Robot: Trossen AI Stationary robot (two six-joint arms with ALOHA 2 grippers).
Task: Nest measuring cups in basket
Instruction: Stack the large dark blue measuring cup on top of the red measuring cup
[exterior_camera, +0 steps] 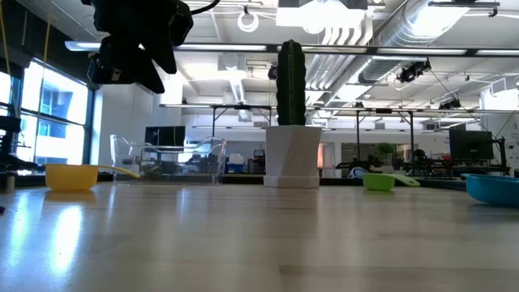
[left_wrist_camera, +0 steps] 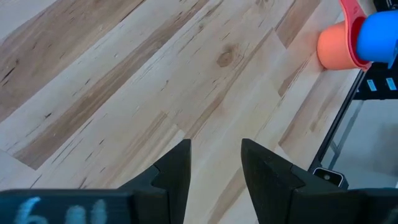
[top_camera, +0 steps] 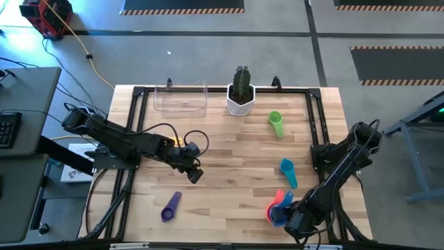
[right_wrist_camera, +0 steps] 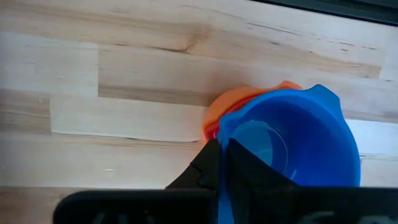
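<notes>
The right claw (top_camera: 297, 221), at the counter's (top_camera: 229, 173) near right corner, grips the blue cup's (right_wrist_camera: 292, 146) rim; next comes letting it go. The left claw (top_camera: 194, 173) hangs released.

Clear basket (top_camera: 180, 97) sitting empty at the table's far edge, green cup (top_camera: 276, 123), teal cup (top_camera: 288, 171), purple cup (top_camera: 171, 206) lying scattered, blue cup (right_wrist_camera: 292, 146) nesting in red and orange cups (top_camera: 276, 202).
</notes>
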